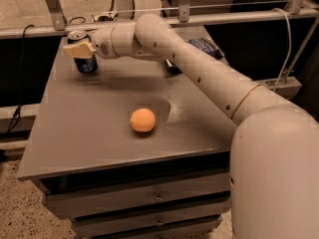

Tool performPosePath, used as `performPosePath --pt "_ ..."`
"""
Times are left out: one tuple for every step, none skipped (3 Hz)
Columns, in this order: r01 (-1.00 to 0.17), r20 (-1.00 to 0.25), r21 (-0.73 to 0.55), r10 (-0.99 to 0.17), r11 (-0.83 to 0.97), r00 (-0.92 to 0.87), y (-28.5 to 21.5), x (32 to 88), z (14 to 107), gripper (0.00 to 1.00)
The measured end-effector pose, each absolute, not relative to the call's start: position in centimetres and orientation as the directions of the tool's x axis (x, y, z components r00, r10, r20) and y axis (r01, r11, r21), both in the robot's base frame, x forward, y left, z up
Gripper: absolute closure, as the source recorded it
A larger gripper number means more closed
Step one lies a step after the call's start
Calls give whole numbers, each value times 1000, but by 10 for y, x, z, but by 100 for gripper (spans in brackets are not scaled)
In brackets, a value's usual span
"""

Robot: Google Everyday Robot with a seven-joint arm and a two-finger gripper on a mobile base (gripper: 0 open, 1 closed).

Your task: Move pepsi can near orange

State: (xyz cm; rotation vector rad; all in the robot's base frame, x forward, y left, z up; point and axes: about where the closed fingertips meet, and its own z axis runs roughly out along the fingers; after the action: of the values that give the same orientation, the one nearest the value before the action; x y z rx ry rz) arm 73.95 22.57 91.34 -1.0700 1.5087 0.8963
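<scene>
The pepsi can [87, 63], dark blue with a silver top, stands upright at the far left corner of the grey table [89, 128]. My gripper [81, 49] is at the can, reaching in from the right, with its cream tip lying across the can's upper front. The orange [143, 119] sits near the middle of the table, well to the front and right of the can. Part of the can's upper front is hidden behind the gripper.
A crinkled blue chip bag [205, 46] lies at the table's far right, partly behind my arm [199, 68]. A metal rail [224, 15] runs behind the table. Drawers [154, 198] are below the front edge. The floor drops away on the left.
</scene>
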Motion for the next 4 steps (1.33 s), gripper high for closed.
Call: performPosePath --pt "-946 -975 -38 -219 321 -35 177 709 934 100" --pt "-960 -957 -58 -288 275 -24 124 663 945 100" --pt "-969 -941 -45 -336 244 -42 78 620 943 100" --pt "-973 -933 -14 -352 230 -70 52 592 927 100"
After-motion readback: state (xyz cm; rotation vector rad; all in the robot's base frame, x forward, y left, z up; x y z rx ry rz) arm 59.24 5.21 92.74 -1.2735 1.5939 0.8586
